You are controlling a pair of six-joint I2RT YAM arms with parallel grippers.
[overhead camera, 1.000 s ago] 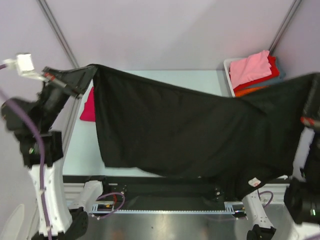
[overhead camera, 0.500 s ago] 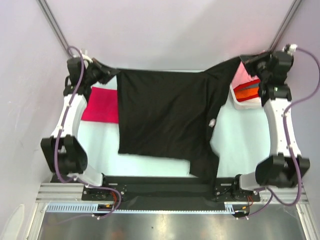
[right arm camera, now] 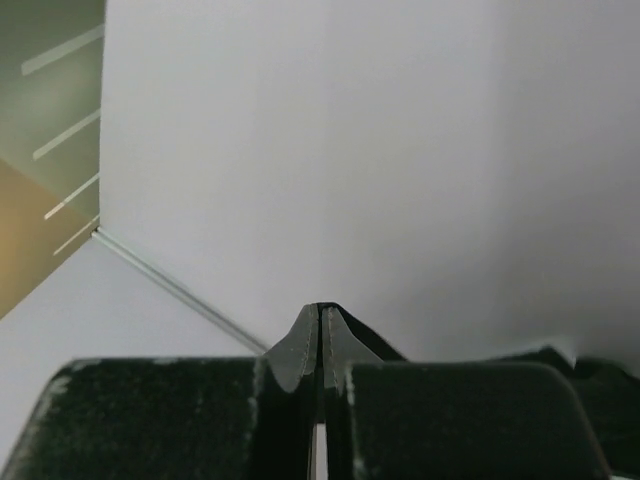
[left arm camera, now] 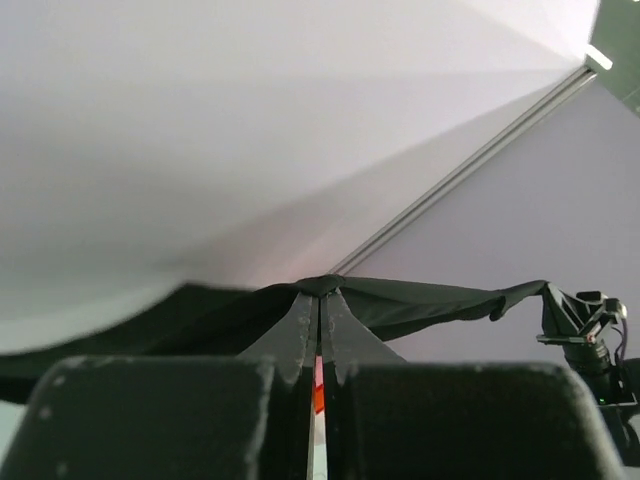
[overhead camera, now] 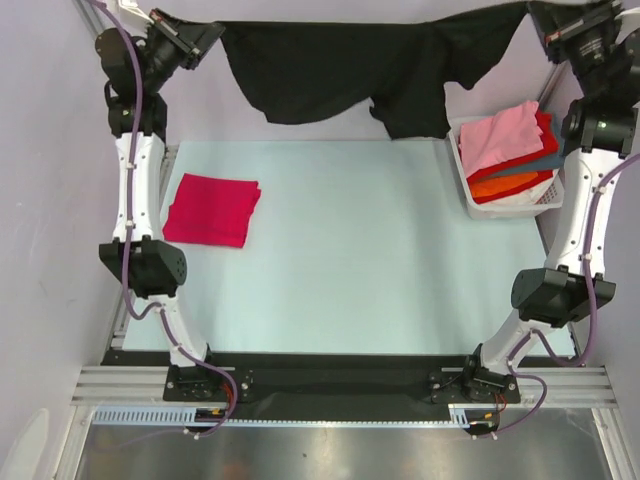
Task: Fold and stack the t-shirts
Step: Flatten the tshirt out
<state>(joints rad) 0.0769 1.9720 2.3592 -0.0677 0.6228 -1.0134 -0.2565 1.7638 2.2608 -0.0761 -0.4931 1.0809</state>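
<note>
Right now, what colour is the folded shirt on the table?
The folded shirt is magenta-red; top external view.

From above, the right gripper [overhead camera: 553, 28] and the corner of the black t-shirt [overhead camera: 340, 70] in it run off the top edge. In the basket [overhead camera: 462, 172] the pink shirt [overhead camera: 500, 135] covers most of the shirts beneath. In both wrist views blurred finger bases hide the cloth's lower part.

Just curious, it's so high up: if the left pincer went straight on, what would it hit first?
Beyond the black shirt it pinches, the left pincer would likely meet the pale wall near its metal rail; nothing else shows between, though depth is unclear.
</note>
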